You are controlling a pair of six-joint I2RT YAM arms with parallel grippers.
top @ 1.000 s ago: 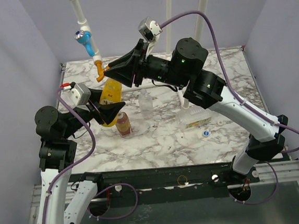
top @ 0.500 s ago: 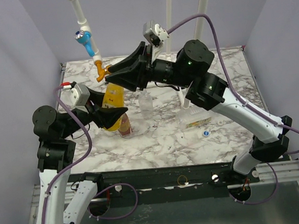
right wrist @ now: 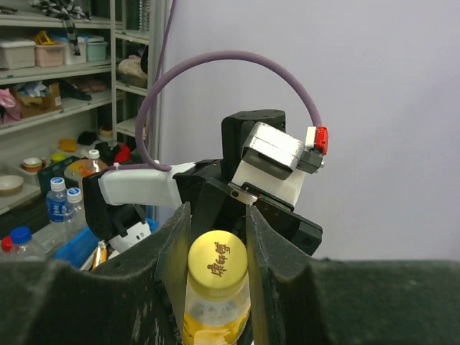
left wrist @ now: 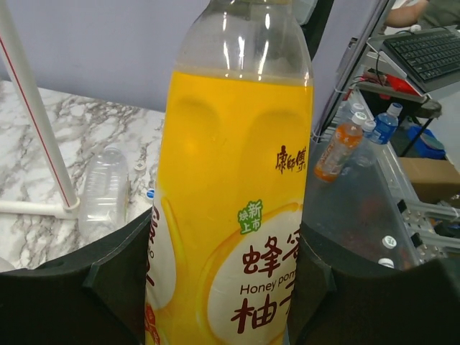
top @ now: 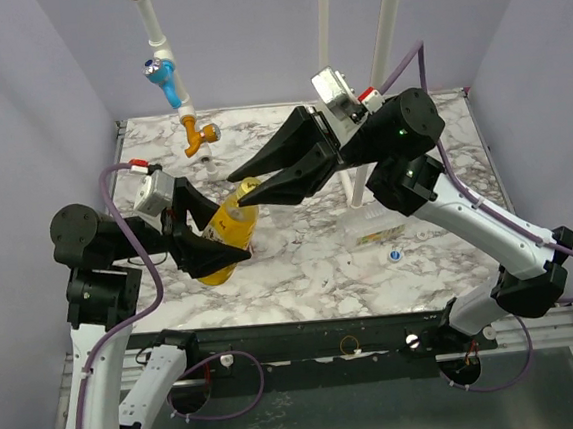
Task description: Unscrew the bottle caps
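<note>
My left gripper [top: 230, 231] is shut on the body of the yellow-orange bottle [top: 222, 236] and holds it tilted above the table; the left wrist view shows the bottle [left wrist: 230, 180] filling the gap between my black fingers [left wrist: 86, 287]. My right gripper [top: 248, 184] reaches in from the right to the bottle's top. In the right wrist view its fingers [right wrist: 172, 266] press both sides of the yellow cap [right wrist: 218, 260]. A wider clear bottle [top: 373, 229] lies on the marble, with a blue-and-white cap [top: 396, 256] beside it. The brown and slim clear bottles are hidden.
A white pipe with a blue tap handle [top: 159, 71] and an orange spout [top: 198, 138] hangs at the back left. Two white poles [top: 359, 183] stand behind the right arm. The clear bottle also shows in the left wrist view [left wrist: 104, 190].
My left gripper has lifted and tilted the yellow-orange bottle toward the front. My right gripper has swung right and toward the front, and its fingers now hold the cap.
</note>
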